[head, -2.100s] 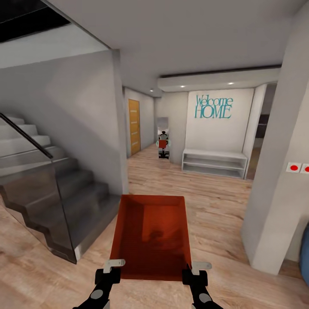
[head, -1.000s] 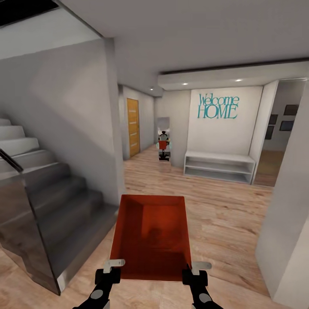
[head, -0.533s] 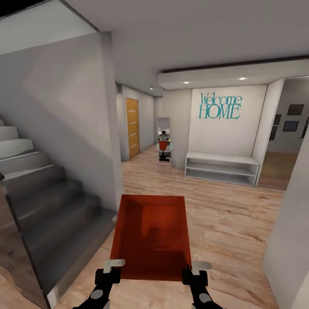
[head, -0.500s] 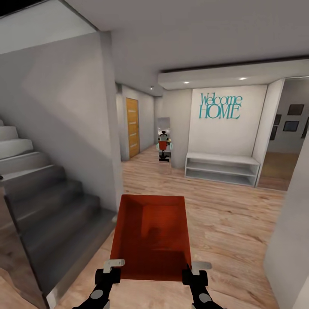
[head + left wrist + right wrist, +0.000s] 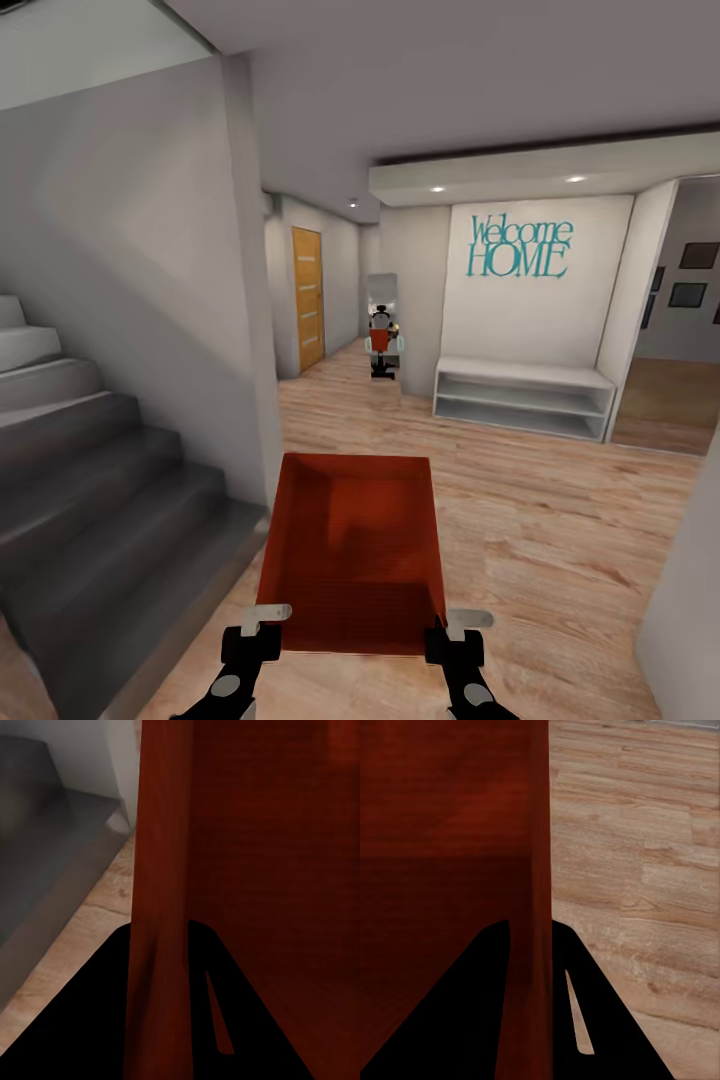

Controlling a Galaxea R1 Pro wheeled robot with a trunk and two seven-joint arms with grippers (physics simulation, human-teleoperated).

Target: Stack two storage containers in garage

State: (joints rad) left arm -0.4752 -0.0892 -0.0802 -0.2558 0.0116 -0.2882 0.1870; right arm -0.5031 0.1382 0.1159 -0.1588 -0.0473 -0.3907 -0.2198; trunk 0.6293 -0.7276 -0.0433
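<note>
1. Orange-red container (image 5: 352,550) is held out in front of the robot, above the wood-plank floor (image 5: 560,530), open top up, nothing inside.
2. Left gripper (image 5: 266,612) pinches the container's left wall at the near corner; in the left wrist view the wall (image 5: 159,907) runs straight between the two dark fingers (image 5: 82,1020), which are closed onto it.
3. Right gripper (image 5: 468,619) does the same on the right wall at the near corner; in the right wrist view the wall edge (image 5: 540,870) sits between the fingers (image 5: 607,1027), clamped.
4. Grey stairs (image 5: 90,470) rise to the robot's left, their base close beside the container.
5. Ahead: hallway with a white low shelf bench (image 5: 523,398) against a wall carrying teal "Welcome HOME" lettering (image 5: 520,247).
6. Wooden door (image 5: 309,298) with pale strips stands further back on the left.
7. A mirror (image 5: 381,325) at the hall's end shows a small reflected figure of a robot (too small for detail).
8. A grey pillar edge (image 5: 690,600) stands at the near right.
</note>
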